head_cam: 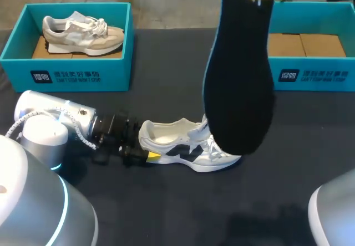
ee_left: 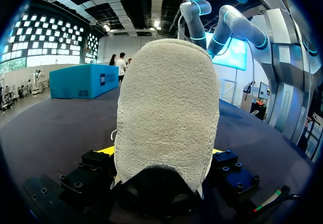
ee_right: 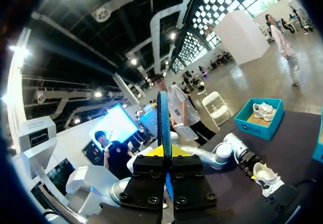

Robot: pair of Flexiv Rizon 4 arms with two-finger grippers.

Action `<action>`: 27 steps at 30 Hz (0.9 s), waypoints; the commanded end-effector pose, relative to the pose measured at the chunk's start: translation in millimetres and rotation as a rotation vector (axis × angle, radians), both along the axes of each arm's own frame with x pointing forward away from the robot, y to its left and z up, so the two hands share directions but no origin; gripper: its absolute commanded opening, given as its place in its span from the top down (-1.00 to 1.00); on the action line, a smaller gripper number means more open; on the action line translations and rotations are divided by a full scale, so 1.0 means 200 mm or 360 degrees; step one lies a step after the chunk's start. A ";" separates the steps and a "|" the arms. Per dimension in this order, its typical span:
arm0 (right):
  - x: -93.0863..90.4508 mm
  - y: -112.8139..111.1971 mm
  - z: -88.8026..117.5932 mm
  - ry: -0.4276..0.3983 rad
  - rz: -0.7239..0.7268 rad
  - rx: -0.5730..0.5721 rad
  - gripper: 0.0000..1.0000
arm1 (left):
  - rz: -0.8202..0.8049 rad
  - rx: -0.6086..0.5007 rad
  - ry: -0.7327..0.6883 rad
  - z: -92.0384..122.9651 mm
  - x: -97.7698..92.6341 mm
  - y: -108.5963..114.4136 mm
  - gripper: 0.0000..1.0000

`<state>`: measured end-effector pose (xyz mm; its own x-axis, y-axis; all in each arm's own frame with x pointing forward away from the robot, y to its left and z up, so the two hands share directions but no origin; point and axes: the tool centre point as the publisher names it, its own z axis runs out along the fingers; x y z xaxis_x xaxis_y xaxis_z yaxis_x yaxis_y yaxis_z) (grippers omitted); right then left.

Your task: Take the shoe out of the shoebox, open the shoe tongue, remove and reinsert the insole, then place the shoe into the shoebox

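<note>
The right gripper [ee_right: 164, 152] pinches one end of the insole [head_cam: 238, 85] and holds it high above the table. The left gripper [head_cam: 145, 156] clamps the heel of the shoe [head_cam: 186, 144], which stands on its sole near 6 o'clock, toe toward 3. So the shoe is out and the insole removed. What's left, I judge, is to reinsert it, then return the shoe to the shoebox [head_cam: 310, 75] at 2 o'clock
</note>
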<state>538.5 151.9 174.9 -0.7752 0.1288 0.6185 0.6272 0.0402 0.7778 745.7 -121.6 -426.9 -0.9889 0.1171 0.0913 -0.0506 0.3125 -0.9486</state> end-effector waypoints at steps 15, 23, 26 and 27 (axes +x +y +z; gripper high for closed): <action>-0.06 0.03 -0.05 0.0004 -0.0067 -0.0032 1.00 | 0.0002 0.0002 0.0000 -0.01 0.00 0.00 1.00; -0.06 0.03 -0.05 0.0004 -0.0067 -0.0032 1.00 | 0.0002 0.0002 0.0000 -0.01 0.00 0.00 1.00; -0.06 0.03 -0.05 0.0004 -0.0067 -0.0032 1.00 | 0.0000 0.0015 -0.0043 0.01 -0.01 -0.01 1.00; -0.06 0.03 -0.05 0.0004 -0.0067 -0.0032 1.00 | -0.0001 0.0016 -0.0029 0.01 -0.01 0.00 1.00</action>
